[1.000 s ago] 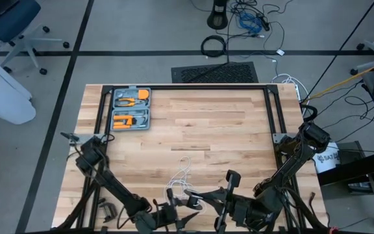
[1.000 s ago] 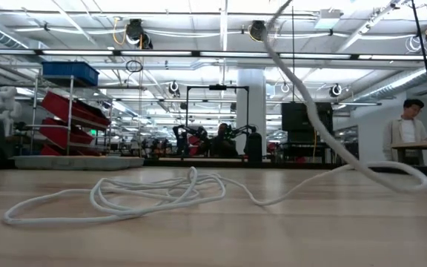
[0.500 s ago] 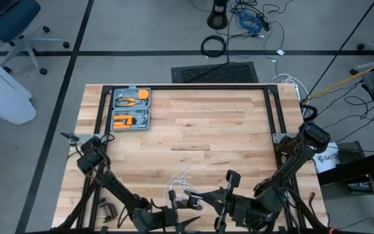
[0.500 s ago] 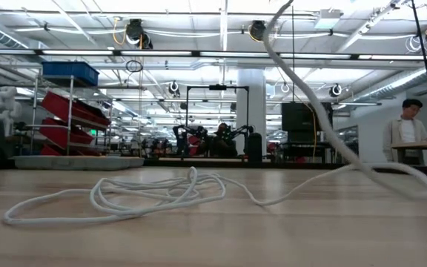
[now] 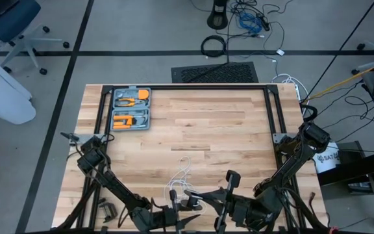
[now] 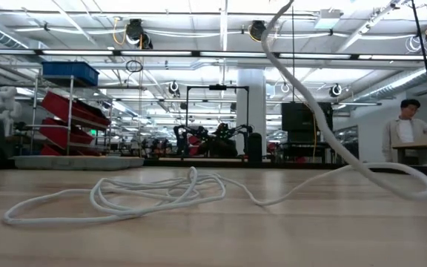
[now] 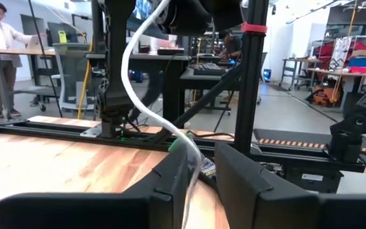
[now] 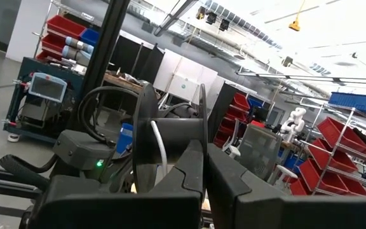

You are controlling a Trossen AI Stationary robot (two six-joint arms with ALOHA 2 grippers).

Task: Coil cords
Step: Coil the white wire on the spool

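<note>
The thin white cord [image 5: 182, 174] lies in loose loops [image 6: 139, 194] on the table near its near edge. One stretch [image 6: 310, 104] rises from the table to the small black-and-silver reel [image 8: 170, 143], which my right gripper [image 8: 206, 175] holds above the table at the near edge. That same stretch [image 7: 138, 83] runs between the fingers of my left gripper [image 7: 205, 184]. The left gripper stands open just below and beside the reel [image 5: 231, 177]. My left gripper has the cord's rising stretch [image 7: 192, 166] lying against the inner side of one finger [image 7: 178, 181]. The other finger stands apart from it. The fingers lie about level, and the cord runs along between them, then curves up toward the reel. My right gripper pinches the rim of one of the reel's discs [image 8: 202, 137] between its two shut fingers. It holds the reel clear of the table with its discs on edge. A single strand of cord [image 8: 159, 149] crosses the hub.
A grey tool case [image 5: 131, 108] with orange tools lies open at the table's far left. A black frame [image 5: 274, 110] runs along the table's far and side edges. A person [image 6: 402, 137] stands at a desk in the room behind.
My left gripper has turned a little at the wrist without leaving its place. The cord's loop where it meets the table has shifted slightly.
</note>
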